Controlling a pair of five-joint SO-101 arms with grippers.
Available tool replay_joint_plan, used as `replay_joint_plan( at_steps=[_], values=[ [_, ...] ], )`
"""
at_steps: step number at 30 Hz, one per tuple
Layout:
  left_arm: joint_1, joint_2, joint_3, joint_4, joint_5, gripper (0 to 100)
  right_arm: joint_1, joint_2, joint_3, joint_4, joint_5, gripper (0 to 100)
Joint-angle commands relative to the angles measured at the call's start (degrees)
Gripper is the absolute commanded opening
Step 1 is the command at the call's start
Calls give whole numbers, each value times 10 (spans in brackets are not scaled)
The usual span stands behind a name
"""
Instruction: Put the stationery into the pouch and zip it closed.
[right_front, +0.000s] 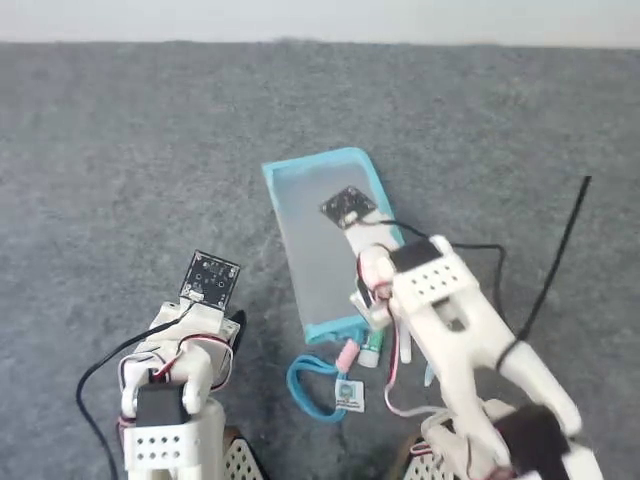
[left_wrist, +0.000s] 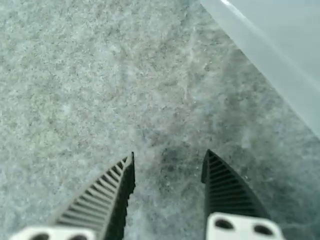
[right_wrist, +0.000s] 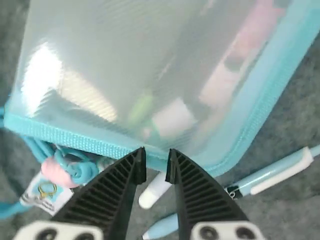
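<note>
Pouch (right_front: 320, 240) of clear plastic with blue trim lay flat on grey carpet (right_front: 120, 130); my right gripper (right_wrist: 156, 156) sat at its zip edge, slightly open, empty, probably to grab it; left gripper (left_wrist: 167, 170) hung open nearby

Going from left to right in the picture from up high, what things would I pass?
White left robot arm → clear rectangular pouch with light blue edging → white right robot arm.

The pouch (right_front: 325, 240) is overlooked steeply from above. One end of it is shared, seen very near, from the right wrist. Carpet (left_wrist: 100, 75) beside the pouch is faced closely from the left wrist.
</note>
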Motion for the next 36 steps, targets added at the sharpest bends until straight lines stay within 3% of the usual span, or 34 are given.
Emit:
replay_joint_plan(
  at_steps=[1, 12, 18, 26, 33, 36],
  values=[
    [-1, -5, -5, 3, -5, 207, 0, 44, -86, -13, -25, 91],
    [-3, -5, -5, 2, -5, 207, 0, 253, -330, -7, -79, 91],
    [-4, -6, -5, -37, -7, 207, -1, 245, -414, 77, -93, 91],
    [-4, -4, -5, -36, -7, 207, -30, 145, -349, 105, -91, 93],
    [-4, -4, -5, -36, -7, 207, -152, 51, -215, 102, -28, 95],
    [-4, -4, -5, -36, -7, 207, -166, 27, -184, 100, -25, 95]
  ],
)
